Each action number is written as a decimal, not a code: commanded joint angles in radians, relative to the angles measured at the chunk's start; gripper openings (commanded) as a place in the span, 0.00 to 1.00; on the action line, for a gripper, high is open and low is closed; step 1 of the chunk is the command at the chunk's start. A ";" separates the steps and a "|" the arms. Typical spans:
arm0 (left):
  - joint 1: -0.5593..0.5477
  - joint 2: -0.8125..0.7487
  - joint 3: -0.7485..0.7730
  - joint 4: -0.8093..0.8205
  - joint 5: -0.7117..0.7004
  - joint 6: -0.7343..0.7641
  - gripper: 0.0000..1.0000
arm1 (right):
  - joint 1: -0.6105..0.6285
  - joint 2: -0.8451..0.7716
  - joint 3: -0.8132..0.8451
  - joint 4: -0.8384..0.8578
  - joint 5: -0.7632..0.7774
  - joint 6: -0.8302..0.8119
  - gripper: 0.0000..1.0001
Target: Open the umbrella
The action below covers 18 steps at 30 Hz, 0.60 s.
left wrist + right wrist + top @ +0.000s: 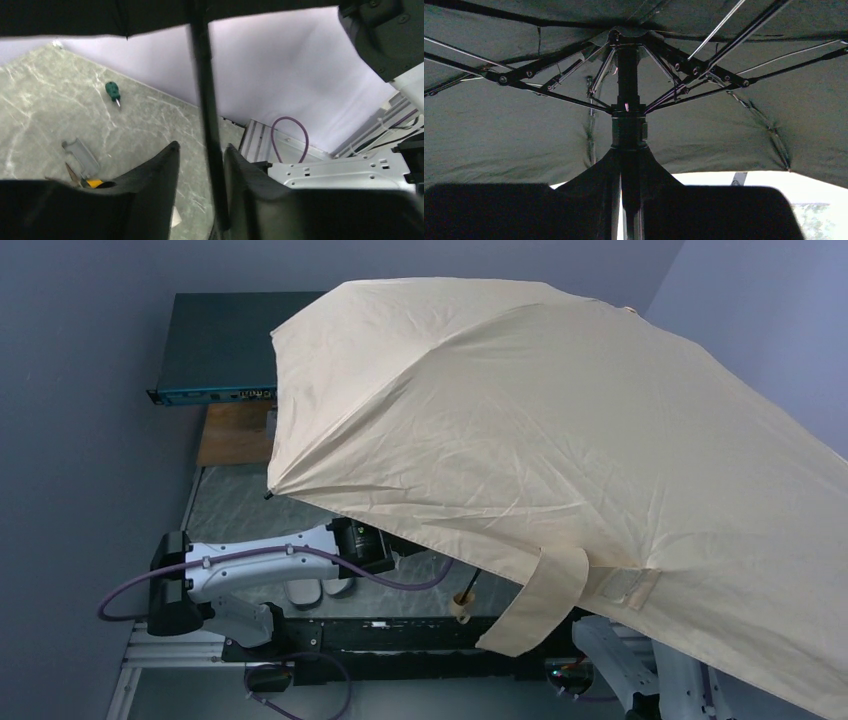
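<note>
The umbrella (560, 430) is spread open, and its cream canopy covers most of the top view. Its beige strap tab (545, 595) hangs at the front edge, with the small tan handle (463, 607) below it. My left gripper (200, 150) is open. The black shaft (205, 100) runs between its fingers against the right finger (240, 165), with a gap to the left one. My right gripper (629, 155) is shut on the shaft just below the runner (629, 127), under the black ribs and the dark underside (499, 135). The canopy hides it in the top view.
A green-handled screwdriver (112, 93), a grey plastic piece (82, 155) and a yellow-handled tool (90, 182) lie on the marbled table (40, 100). A dark box (220, 345) stands at the back left. The right arm's base (640, 660) is at the near edge.
</note>
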 commanded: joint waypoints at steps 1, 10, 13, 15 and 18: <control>-0.004 0.009 0.080 0.036 0.005 0.039 0.25 | 0.005 -0.050 -0.026 0.068 -0.035 0.103 0.00; -0.003 0.029 0.120 0.010 -0.079 0.005 0.00 | 0.006 -0.048 -0.023 -0.005 -0.095 0.092 0.06; -0.002 0.044 0.147 -0.021 -0.118 0.007 0.00 | 0.004 -0.049 -0.023 -0.053 -0.117 0.118 0.26; -0.001 0.045 0.145 -0.019 -0.116 0.013 0.00 | 0.004 -0.050 -0.005 -0.105 -0.131 0.114 0.35; 0.000 0.032 0.123 -0.006 -0.131 0.012 0.00 | 0.004 -0.052 0.026 -0.201 -0.147 0.086 0.41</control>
